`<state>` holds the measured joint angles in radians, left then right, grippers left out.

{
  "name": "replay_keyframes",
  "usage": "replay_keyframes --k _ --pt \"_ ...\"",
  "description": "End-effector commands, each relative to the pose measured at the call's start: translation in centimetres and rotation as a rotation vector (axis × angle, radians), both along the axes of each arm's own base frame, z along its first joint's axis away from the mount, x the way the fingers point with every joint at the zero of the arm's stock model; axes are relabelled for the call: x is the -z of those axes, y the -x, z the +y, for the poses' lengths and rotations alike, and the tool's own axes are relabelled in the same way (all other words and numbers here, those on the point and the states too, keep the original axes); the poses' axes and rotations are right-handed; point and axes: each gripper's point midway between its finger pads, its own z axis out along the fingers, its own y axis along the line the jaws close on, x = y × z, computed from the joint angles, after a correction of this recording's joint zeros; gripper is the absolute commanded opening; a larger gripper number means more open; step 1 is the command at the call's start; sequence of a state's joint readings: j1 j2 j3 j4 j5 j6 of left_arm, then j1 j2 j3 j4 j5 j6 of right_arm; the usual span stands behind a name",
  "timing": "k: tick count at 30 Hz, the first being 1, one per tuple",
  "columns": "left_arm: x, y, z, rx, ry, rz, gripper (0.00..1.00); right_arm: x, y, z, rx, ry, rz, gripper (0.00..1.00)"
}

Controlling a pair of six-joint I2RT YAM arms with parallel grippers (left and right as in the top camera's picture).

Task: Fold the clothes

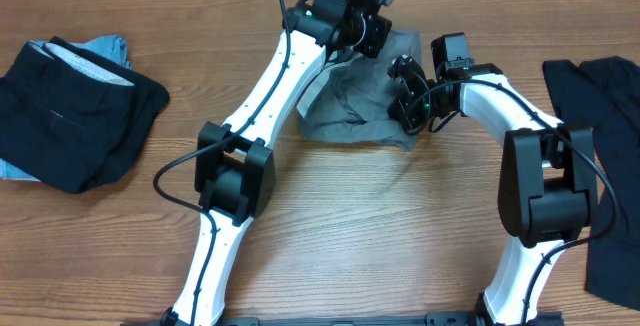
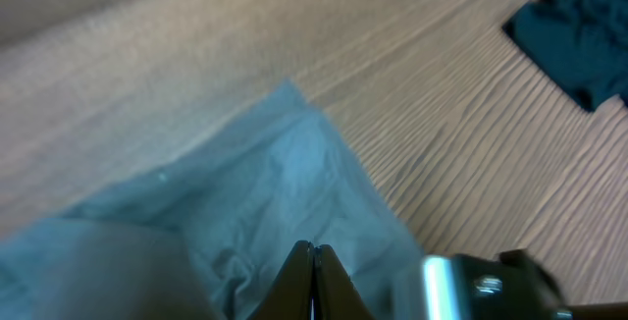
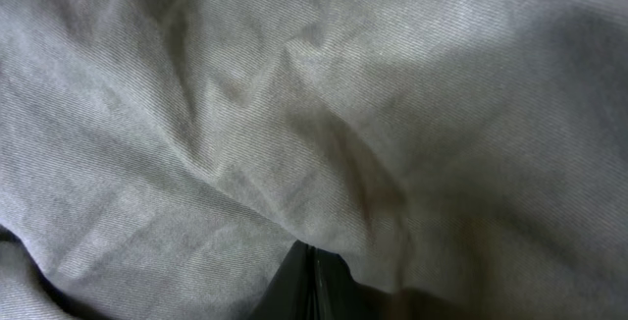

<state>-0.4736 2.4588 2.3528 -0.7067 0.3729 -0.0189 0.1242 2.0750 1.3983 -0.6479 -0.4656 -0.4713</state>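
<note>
The grey garment lies crumpled at the far middle of the table, broad along its near edge and getting narrower toward the far side, so its long axis is not clear; in the left wrist view one corner of it points away over the bare wood. The left gripper is at its far end and the right gripper at its right edge, both with fingers pressed together, the right's against the cloth and the left's well above the table, and I cannot tell if a fold is caught between them. A black garment lies on a light-blue one at the left, another black one at the right.
</note>
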Motion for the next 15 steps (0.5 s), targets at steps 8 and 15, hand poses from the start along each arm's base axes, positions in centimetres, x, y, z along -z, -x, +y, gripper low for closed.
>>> replay_keyframes --k 8,15 --pt "5.6 -1.0 1.3 -0.068 -0.125 0.038 0.04 1.0 0.4 -0.6 0.015 0.018 0.028 0.04" --pt "10.9 -2.6 5.3 -0.191 -0.361 0.011 0.04 1.0 0.4 -0.6 0.015 0.018 0.028 0.04"
